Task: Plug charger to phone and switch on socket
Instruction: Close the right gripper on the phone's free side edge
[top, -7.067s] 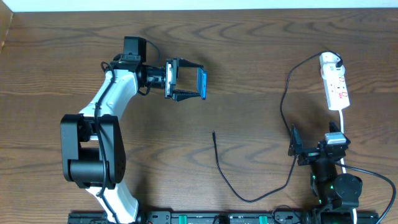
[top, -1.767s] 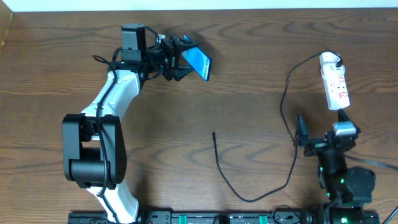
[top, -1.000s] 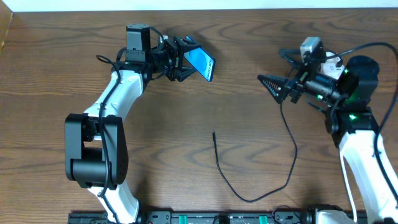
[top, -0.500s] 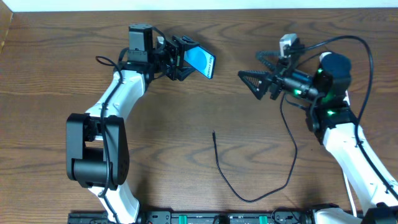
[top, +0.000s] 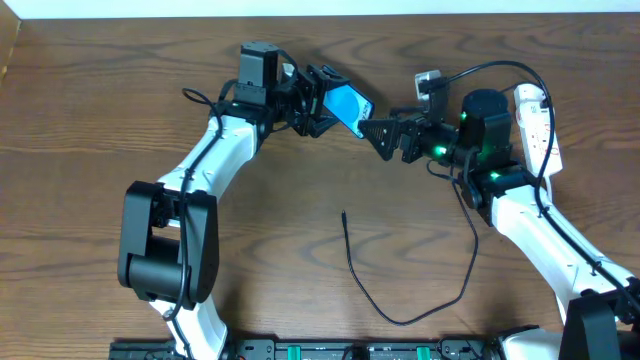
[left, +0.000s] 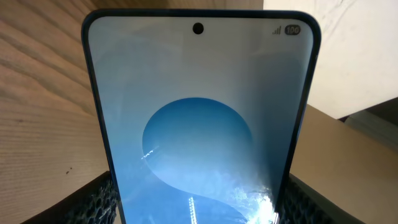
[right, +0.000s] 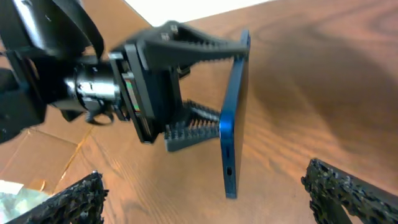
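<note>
The phone (top: 349, 104) is held off the table (top: 100, 150) in the upper middle of the overhead view, tilted, with its blue screen showing. The left gripper (top: 338, 104) is clamped across its two long edges. In the left wrist view the lit screen with its round shape fills the frame, and the left fingers (left: 102, 200) press in from both lower corners. Just to the right, the right gripper (top: 374, 138) points at the phone, jaws spread wide and holding nothing. Its nearer fingertip seems to sit just beside the phone's lower corner, though contact cannot be made out from above. The right wrist view shows the phone edge-on, with the right fingers (right: 74, 199) in the bottom corners, apart from it. The charger (top: 400, 318) lies loose on the table at lower middle. Its plug tip (top: 344, 214) points up the frame, well apart from the phone, and the cable runs up under the right arm. The socket (top: 545, 135) lies at the upper right, partly behind that arm.
</note>
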